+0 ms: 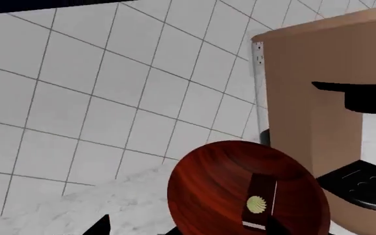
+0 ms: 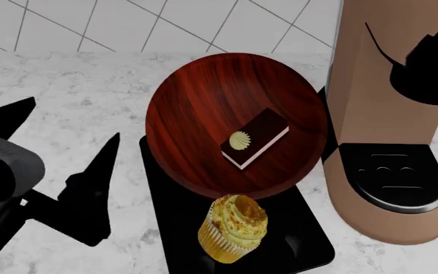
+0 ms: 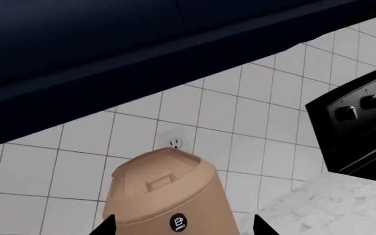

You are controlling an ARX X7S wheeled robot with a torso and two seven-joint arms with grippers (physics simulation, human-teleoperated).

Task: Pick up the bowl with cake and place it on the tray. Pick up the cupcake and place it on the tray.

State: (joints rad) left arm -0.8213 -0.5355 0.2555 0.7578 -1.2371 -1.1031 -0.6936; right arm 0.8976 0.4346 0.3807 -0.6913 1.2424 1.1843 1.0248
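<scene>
The bowl (image 2: 234, 123) rests on the far end of the tray (image 2: 173, 211), overhanging its rim, with the cake (image 2: 255, 138) lying inside it slightly toward four o'clock of the bowl's centre. The cupcake (image 2: 232, 228) stands on the tray at six o'clock of the bowl, just beside its near rim. The left gripper (image 2: 71, 162) sits at nine o'clock of the bowl, spread wide and holding nothing, its fingertips apart from the bowl. The coffee machine (image 2: 386, 114) stands at three o'clock, close against the bowl. The right gripper (image 3: 184, 226) shows only two parted tips over the machine's top, empty.
</scene>
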